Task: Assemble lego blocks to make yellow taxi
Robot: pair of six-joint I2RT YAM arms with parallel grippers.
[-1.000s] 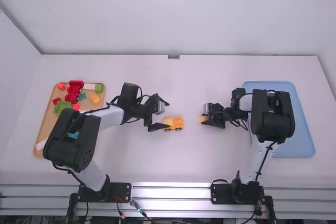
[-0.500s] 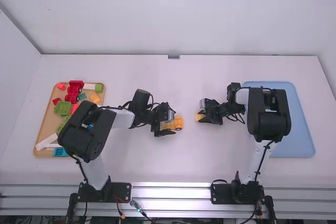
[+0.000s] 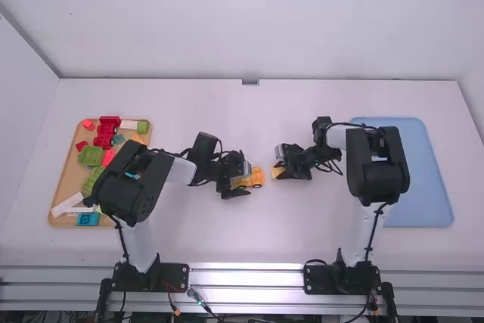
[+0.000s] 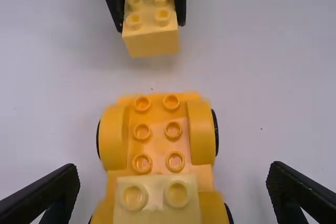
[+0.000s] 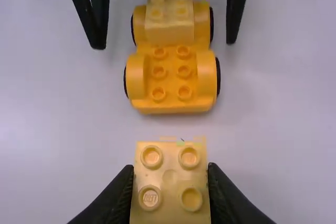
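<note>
Yellow and plastic, a square four-stud block (image 5: 169, 182) is clamped in the right claw (image 3: 280, 172). The left claw (image 3: 245, 181), fingers apart, flanks a wheeled orange-yellow plastic base (image 4: 157, 148).

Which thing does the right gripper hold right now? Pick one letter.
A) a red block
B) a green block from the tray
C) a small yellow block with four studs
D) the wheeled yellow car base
C: the right gripper has its fingers closed on the sides of a small yellow block whose four studs show on top.
</note>
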